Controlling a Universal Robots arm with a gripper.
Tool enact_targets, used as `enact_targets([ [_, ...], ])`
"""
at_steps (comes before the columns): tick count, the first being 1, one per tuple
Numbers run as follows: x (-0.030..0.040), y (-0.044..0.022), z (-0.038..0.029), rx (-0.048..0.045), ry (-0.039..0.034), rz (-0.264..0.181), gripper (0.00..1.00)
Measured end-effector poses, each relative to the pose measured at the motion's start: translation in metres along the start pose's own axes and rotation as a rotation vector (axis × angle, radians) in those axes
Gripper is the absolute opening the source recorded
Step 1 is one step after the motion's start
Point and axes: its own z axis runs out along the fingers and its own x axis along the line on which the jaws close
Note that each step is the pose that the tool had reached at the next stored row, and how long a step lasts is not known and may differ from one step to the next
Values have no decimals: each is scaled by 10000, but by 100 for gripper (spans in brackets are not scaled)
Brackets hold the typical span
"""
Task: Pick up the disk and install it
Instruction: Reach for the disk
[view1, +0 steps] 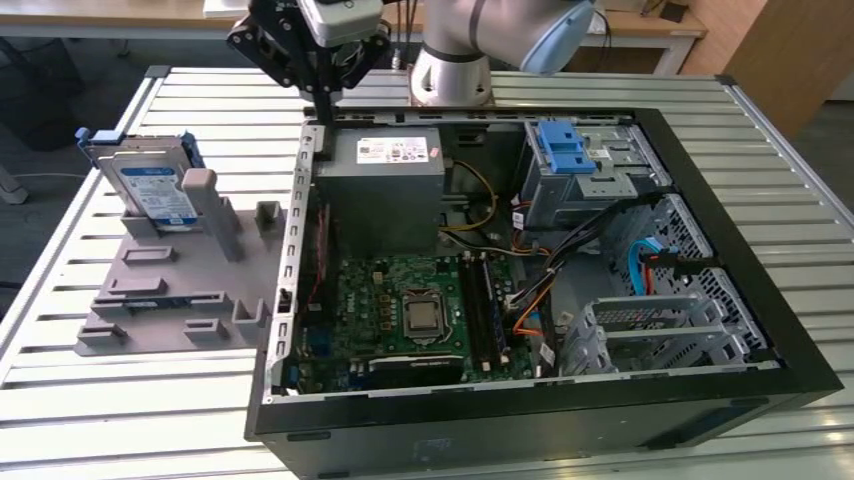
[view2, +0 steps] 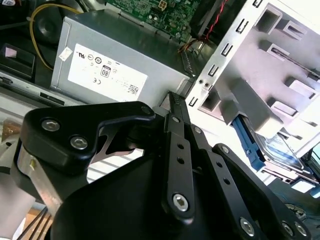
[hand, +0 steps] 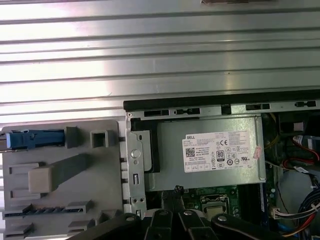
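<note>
Open PC case (view1: 534, 415): side panel off, so you can reach inside. Grey holder (view1: 174, 290) beside it, exterior view's left: props disk (view1: 150, 190) upright, likely for top grasp. Your gripper (view1: 324, 110) above case's back wall, pinched together, empty.

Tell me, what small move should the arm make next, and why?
Probably shift the gripper toward the exterior view's left, until it is over the disk. The disk stands upright in the grey holder beside the open computer case, untouched. The gripper hangs above the case's edge near the power supply, shut and holding nothing.
</note>
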Motion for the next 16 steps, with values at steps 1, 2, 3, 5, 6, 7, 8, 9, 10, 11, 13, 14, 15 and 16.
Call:
enact_targets([
  [1, 13, 10, 1, -1, 0, -1, 11],
  [2, 26, 21, 1, 0, 0, -1, 11],
  [3, 39, 34, 2, -1, 1, -1, 11],
  [5, 65, 66, 3, 0, 4, 0, 11],
  [6, 78, 82, 4, 0, 5, 1, 11],
  [7, 93, 95, 5, 0, 6, 1, 11],
  [8, 112, 106, 5, -1, 10, 0, 11],
  [9, 136, 113, 5, 0, 14, 0, 11],
  [10, 165, 118, 4, 2, 23, 0, 11],
  [11, 193, 122, 5, 3, 33, 2, 11],
  [13, 219, 125, 6, 2, 43, 3, 11],
  [14, 220, 125, 6, 2, 44, 2, 11],
  [15, 220, 125, 6, 2, 45, 1, 11],
  [16, 220, 125, 5, 3, 46, 1, 11],
])
